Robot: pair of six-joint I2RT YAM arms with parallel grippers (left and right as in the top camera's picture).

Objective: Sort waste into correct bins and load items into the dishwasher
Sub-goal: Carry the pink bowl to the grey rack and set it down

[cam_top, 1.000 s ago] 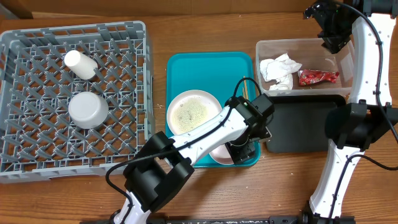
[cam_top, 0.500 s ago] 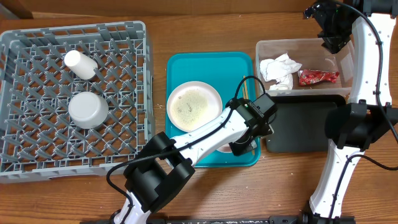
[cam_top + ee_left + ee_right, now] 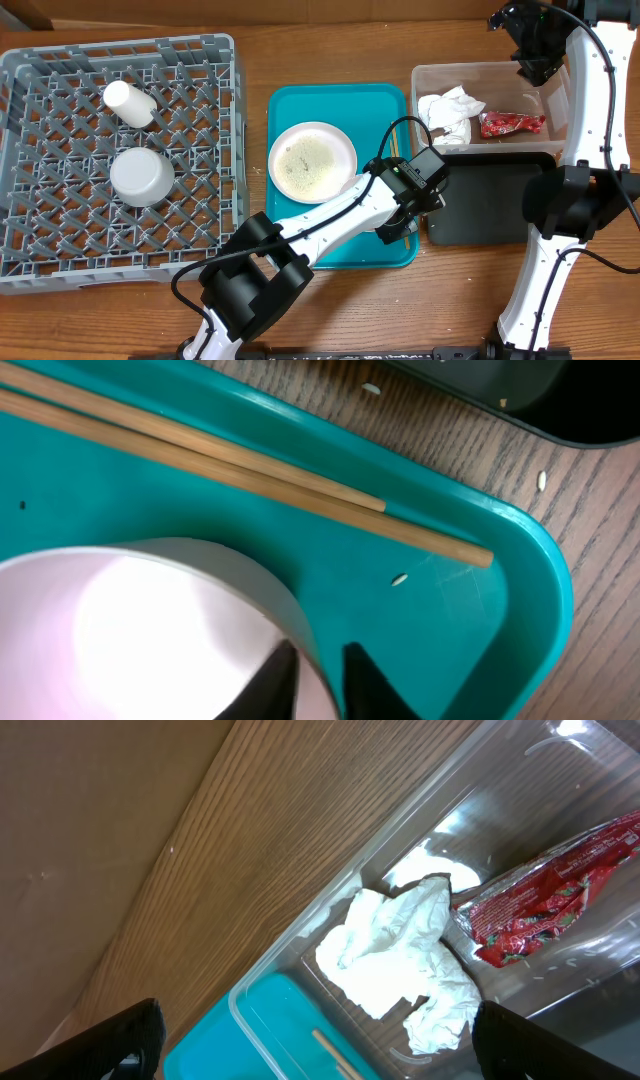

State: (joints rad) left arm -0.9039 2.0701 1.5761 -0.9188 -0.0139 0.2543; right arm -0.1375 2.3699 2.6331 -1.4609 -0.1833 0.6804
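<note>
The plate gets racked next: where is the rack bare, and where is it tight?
The dish rack is bare across its half toward the teal tray and along its front rows; the cup and white bowl border that at its left. Tight: the tray's front corner, where the left hand pinches the small bowl beside the chopsticks.

Bench (image 3: 330,50): brown, wood grain.
Rack (image 3: 200,60): grey, lattice floor; cup (image 3: 128,102) white.
Tray (image 3: 340,100): teal.
Plate (image 3: 312,162): white, speckled with pale grains (image 3: 310,172).
Chopsticks (image 3: 240,465): tan wood.
Bowl (image 3: 120,630): white, faint pink cast inside.
Tub (image 3: 430,75): clear; napkin (image 3: 447,112) white, wrapper (image 3: 510,124) red and glossy.
Shallow tray (image 3: 490,205): black.
Arms (image 3: 590,90): white with black joints.
</note>
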